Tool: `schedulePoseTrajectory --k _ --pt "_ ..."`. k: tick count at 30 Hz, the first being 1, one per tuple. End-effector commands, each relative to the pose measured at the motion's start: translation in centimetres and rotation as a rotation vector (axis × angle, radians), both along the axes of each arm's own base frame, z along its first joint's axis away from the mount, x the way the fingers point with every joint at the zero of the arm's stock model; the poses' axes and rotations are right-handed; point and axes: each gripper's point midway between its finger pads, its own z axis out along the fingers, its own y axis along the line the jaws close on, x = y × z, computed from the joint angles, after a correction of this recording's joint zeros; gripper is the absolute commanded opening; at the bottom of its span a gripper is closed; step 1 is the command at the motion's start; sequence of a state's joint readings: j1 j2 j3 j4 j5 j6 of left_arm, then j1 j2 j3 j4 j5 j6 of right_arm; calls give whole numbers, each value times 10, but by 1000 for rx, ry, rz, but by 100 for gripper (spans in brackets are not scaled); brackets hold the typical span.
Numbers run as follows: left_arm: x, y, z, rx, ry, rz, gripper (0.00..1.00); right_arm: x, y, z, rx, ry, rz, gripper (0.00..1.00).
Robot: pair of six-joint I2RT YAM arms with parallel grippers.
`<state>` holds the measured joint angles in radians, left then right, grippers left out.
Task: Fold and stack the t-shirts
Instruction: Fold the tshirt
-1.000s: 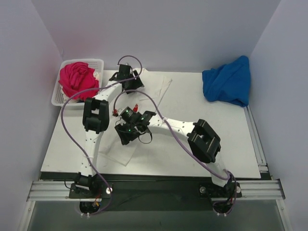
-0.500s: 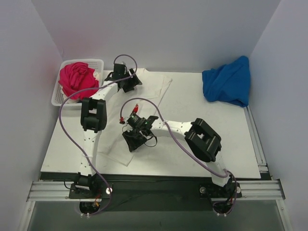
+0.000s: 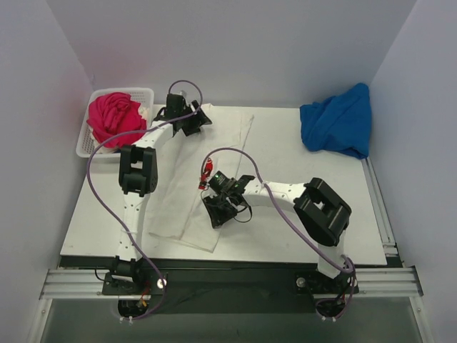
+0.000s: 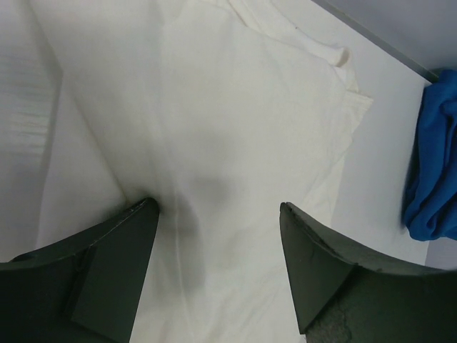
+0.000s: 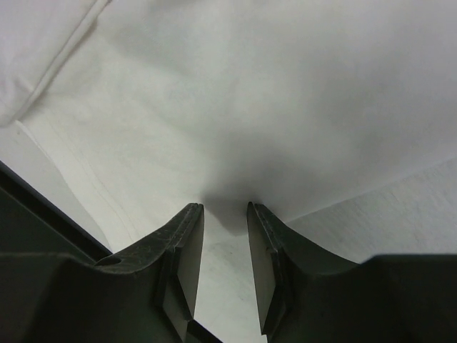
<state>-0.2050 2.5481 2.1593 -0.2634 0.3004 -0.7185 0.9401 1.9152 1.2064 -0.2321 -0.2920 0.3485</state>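
Observation:
A large white t-shirt [image 3: 178, 200] lies in a long strip down the left half of the table, with a bit of its red print [image 3: 207, 171] showing. My right gripper [image 3: 221, 209] is at the strip's right edge. In the right wrist view its jaws [image 5: 225, 207] stand narrowly apart over the white cloth [image 5: 285, 107]. My left gripper [image 3: 187, 118] hovers over the shirt's far end. Its jaws [image 4: 218, 204] are wide open above the cloth [image 4: 235, 107]. A blue t-shirt [image 3: 339, 125] is bunched at the far right and a magenta one [image 3: 114, 118] sits in the basket.
The white lattice basket [image 3: 143, 93] stands at the far left corner, just left of my left gripper. The blue shirt also shows at the right edge of the left wrist view [image 4: 435, 157]. Purple cables loop over both arms. Walls close in on three sides.
My right gripper has moved right and toward the near edge, taking the white cloth with it; the shirt now lies as a wider strip. My left gripper has barely moved.

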Motion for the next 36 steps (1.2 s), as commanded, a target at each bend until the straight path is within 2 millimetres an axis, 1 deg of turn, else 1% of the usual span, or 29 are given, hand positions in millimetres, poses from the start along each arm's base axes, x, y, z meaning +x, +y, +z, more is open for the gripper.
schedulePoseTrajectory --k 1,3,5,6,7,9,10,12,13,15,16,18,19,20,21,22,23,24,26,27,28,29,30,31,32,33,34,35,36 --pt "13 -8 32 -66 -151 -91 80 -64 -140 -50 -495 232 -74 33" --pt "8 -18 39 -123 -171 -161 80 -67 -151 -49 -510 241 -98 33" --pt "9 -29 57 -183 -252 -218 80 -72 -159 -45 -507 250 -114 33" --pt "0 -40 63 -251 -249 -272 80 -73 -161 -44 -508 245 -119 33" --pt "-2 -46 72 -298 -316 -306 80 -73 -163 -39 -506 241 -132 33" --pt "-18 -58 90 -428 -331 -371 81 -75 -167 -35 -515 252 -175 33" --pt "-22 -59 104 -473 -424 -401 82 -76 -169 -30 -514 257 -196 33" --pt "-35 -63 123 -593 -433 -439 84 -82 -168 -26 -487 280 -218 34" --pt "-40 -64 135 -625 -505 -469 85 -81 -165 -18 -457 265 -233 34" --pt "-49 -63 146 -697 -496 -487 86 -78 -168 -12 -450 230 -259 34" --pt "-53 -63 156 -710 -534 -501 86 -75 -168 -3 -429 205 -272 34" --pt "-59 -59 157 -728 -530 -488 87 -67 -174 6 -436 144 -300 34" --pt "-63 -57 170 -722 -544 -482 87 -61 -171 15 -404 109 -314 34" --pt "-64 -55 170 -715 -544 -466 87 -57 -171 19 -393 84 -326 34" --pt "-67 -53 156 -685 -515 -447 87 -51 -171 24 -384 47 -342 35" --pt "-72 -51 169 -664 -518 -436 87 -43 -167 34 -352 8 -358 36" --pt "-70 -48 166 -636 -503 -403 88 -39 -165 39 -341 -11 -375 36" --pt "-73 -47 151 -572 -499 -395 88 -31 -167 44 -342 -50 -391 36" --pt "-75 -42 150 -489 -438 -332 88 -17 -163 56 -320 -114 -420 36" --pt "-80 -44 126 -398 -377 -333 88 -12 -161 59 -314 -134 -433 36" --pt "-83 -42 132 -345 -375 -320 88 -8 -159 63 -303 -149 -438 36" --pt "-77 -37 126 -273 -366 -265 88 0 -155 69 -288 -175 -449 37" --pt "-87 -39 108 -170 -317 -284 88 5 -152 72 -275 -191 -455 37" --pt "-88 -40 116 -117 -328 -274 88 12 -150 72 -277 -199 -461 37" --pt "-82 -31 109 -10 -336 -223 88 22 -144 80 -255 -222 -471 37" --pt "-89 -30 99 41 -283 -212 89 31 -139 85 -239 -237 -478 37" --pt "-92 -36 102 70 -286 -210 89 37 -135 83 -242 -236 -483 38" --pt "-88 -30 99 120 -283 -161 89 47 -134 85 -235 -243 -501 38" --pt "-94 -29 89 148 -238 -156 89 62 -126 97 -195 -266 -520 38"
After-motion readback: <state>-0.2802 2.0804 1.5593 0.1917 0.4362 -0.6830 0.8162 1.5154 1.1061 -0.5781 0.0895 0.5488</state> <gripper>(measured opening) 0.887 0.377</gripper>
